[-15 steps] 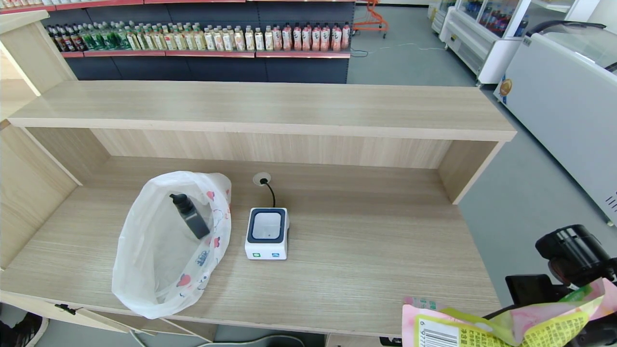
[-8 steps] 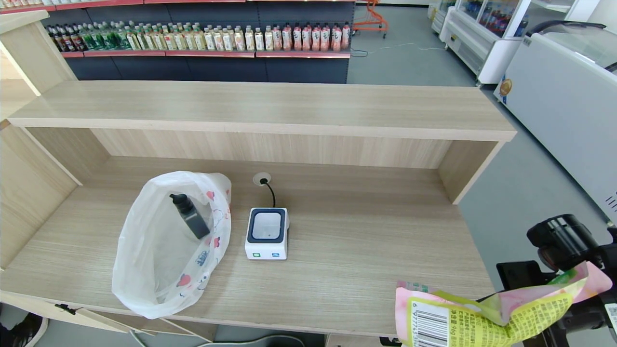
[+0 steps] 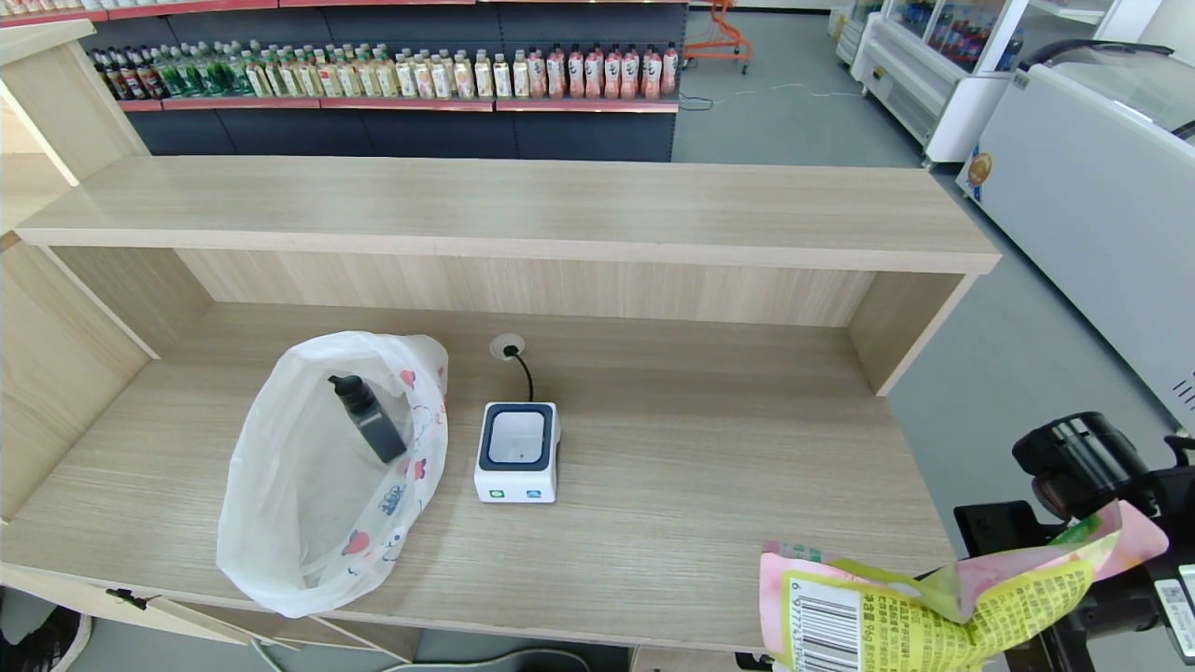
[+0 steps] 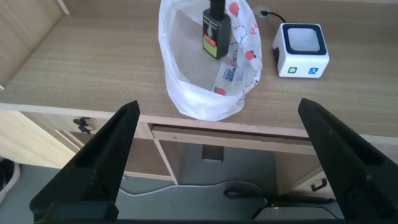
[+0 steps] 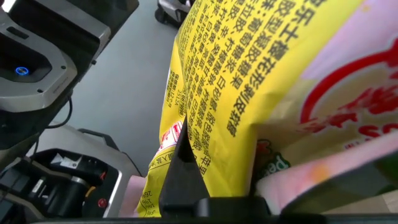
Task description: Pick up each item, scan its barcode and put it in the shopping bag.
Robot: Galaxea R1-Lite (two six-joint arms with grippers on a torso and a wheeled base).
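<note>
Yellow-and-pink snack packet [image 3: 934,616] is clamped in my right gripper [image 5: 230,186]. One finger [image 5: 185,165] is pressed flat against the yellow printed face. The packet hangs in the air just off the right front corner of the counter [image 3: 700,485], not touching the wood. It is creased where I pinch it. Barcode [image 3: 826,630] sits on the end nearest the counter, facing up toward the head camera.

Scanner [image 3: 516,451]: white box with a dark-framed window on top, mid-counter, well apart from the packet. Its black cable [image 3: 525,375] runs back to a round hole in the counter.

Shopping bag [image 3: 308,504]: white plastic with red prints, lying on the counter just beside the scanner on my left, mouth open. A dark pump bottle [image 3: 369,420] is inside it, tilted.

Left gripper [image 4: 214,168]: jaws wide apart, nothing between the fingers [image 4: 99,155]. It hangs above and in front of the counter's front edge, with the bag and scanner ahead of it on top.
</note>
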